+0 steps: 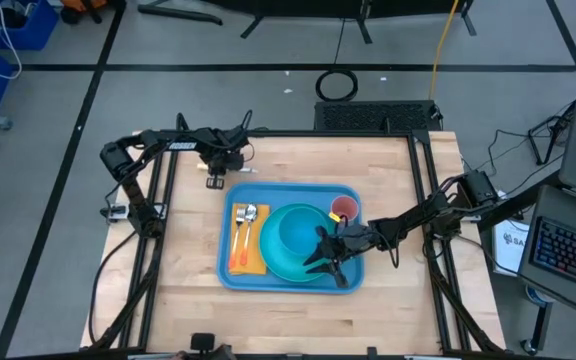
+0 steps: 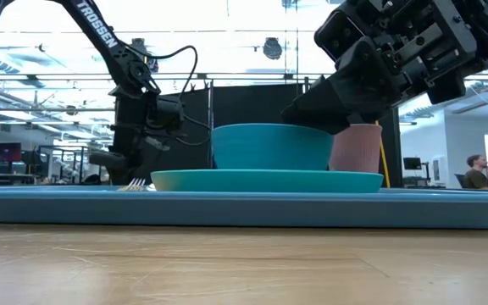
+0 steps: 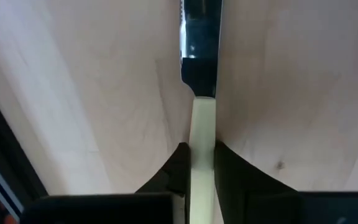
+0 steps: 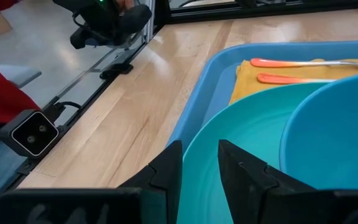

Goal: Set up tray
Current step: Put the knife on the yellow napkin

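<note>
Light-blue plastic: the tray lies flat near the middle of the wooden tabletop, long axis running left to right. On it, from the left: a yellow-orange napkin carrying two orange-handled utensils, then a teal plate with a teal bowl on top, then a pinkish cup at the far right corner.

One piece is off the tray: a knife with a pale handle and dark blade, lying on the bare wood just beyond the tray's far left corner. The left gripper is down over it. In the left wrist view the handle sits squarely between the two fingers, which press in on both sides; jaws grasping the handle, as far as the frame shows. The blade runs straight ahead of the wrist, so the knife's long axis lines up with the gripper.

Judgement: the coming move turns on the tray lying toward the near side and slightly right of these jaws. The open strip beside the napkin is the likely landing place, and the left arm is about as near as the right one.

The right gripper hangs over the plate's near right edge, jaws partly apart, nothing between them.
</note>
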Robot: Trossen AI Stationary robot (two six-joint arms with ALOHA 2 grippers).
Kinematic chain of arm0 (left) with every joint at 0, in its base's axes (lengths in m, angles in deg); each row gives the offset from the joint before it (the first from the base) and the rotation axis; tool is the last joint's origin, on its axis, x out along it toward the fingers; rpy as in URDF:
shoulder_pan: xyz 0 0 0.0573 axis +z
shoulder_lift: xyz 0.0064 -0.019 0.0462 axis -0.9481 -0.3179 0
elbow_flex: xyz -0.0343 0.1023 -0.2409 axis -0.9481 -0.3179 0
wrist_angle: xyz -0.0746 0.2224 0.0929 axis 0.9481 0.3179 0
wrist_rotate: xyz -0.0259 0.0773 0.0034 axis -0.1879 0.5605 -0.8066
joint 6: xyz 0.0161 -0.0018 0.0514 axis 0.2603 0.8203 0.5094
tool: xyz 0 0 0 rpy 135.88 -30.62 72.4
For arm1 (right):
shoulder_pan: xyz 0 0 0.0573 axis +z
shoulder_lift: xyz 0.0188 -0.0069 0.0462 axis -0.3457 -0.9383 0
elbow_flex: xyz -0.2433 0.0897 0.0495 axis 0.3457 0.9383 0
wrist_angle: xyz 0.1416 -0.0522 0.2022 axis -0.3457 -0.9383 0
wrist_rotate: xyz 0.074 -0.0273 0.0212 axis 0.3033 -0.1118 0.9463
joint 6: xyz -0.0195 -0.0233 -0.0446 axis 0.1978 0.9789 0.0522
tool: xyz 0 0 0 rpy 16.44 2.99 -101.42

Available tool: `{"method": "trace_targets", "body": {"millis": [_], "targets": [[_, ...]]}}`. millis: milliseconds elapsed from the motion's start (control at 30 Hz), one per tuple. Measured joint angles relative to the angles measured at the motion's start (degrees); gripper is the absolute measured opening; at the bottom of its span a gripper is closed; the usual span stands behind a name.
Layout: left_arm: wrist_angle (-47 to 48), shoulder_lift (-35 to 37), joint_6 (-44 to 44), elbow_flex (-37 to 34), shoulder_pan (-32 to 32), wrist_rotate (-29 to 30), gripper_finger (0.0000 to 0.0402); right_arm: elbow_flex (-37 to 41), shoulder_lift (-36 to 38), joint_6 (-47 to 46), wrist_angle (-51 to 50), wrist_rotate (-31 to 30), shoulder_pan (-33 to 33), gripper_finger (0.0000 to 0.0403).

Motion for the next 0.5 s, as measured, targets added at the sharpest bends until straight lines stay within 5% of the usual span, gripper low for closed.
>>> {"method": "trace_targets", "body": {"millis": [500], "targets": [[1.9, 6.9, -15.2, 0.2, 0.8, -0.9, 0.0044, 0.0, 0.0, 0.0, 1.4, -0.2, 0.0, 0.0093]]}}
